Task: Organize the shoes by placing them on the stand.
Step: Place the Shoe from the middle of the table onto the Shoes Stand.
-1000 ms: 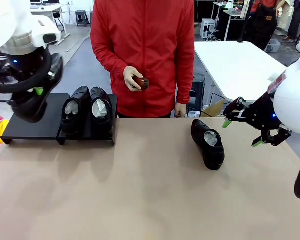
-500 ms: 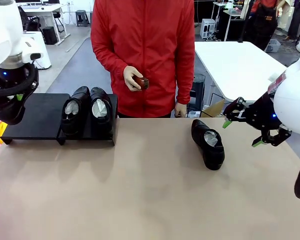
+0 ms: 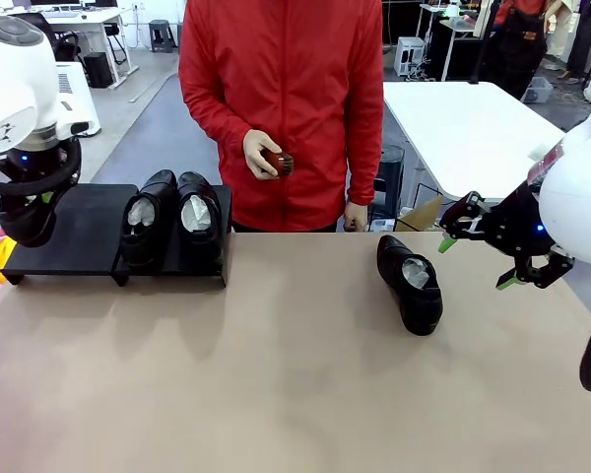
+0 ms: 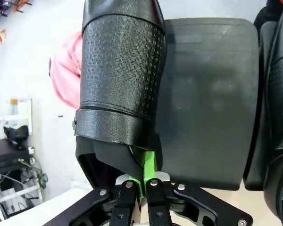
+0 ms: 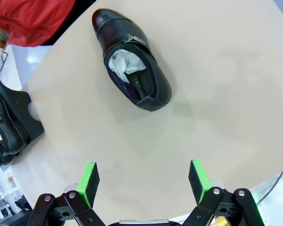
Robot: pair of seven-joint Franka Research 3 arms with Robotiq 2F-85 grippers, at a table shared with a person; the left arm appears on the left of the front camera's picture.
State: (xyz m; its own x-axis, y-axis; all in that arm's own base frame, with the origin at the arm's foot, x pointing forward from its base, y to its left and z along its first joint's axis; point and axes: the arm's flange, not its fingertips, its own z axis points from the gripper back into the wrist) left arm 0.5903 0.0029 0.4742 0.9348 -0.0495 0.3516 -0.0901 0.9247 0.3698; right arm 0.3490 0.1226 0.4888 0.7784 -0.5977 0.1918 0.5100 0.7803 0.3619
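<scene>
front view: two shoes (image 3: 143,229) (image 3: 199,219) sit side by side on the right section of the stand (image 3: 79,235); a third shoe (image 3: 411,284) lies on the desk (image 3: 276,374).
left wrist view: left pincer (image 4: 146,176) pinches the rim of a fourth shoe (image 4: 120,80), apparently over the stand's bare section.
right wrist view: right pincer (image 5: 144,181) spread, clear of the third shoe.

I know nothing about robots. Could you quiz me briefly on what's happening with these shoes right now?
1. How many shoes sit on the right section of the stand?
2. True or false: the right gripper is shut on the lone shoe on the table.
3. The left gripper grips: A a cup, B a shoe, C nothing?
Key: 1 two; 2 false, it is open; 3 B, the held shoe.
</scene>
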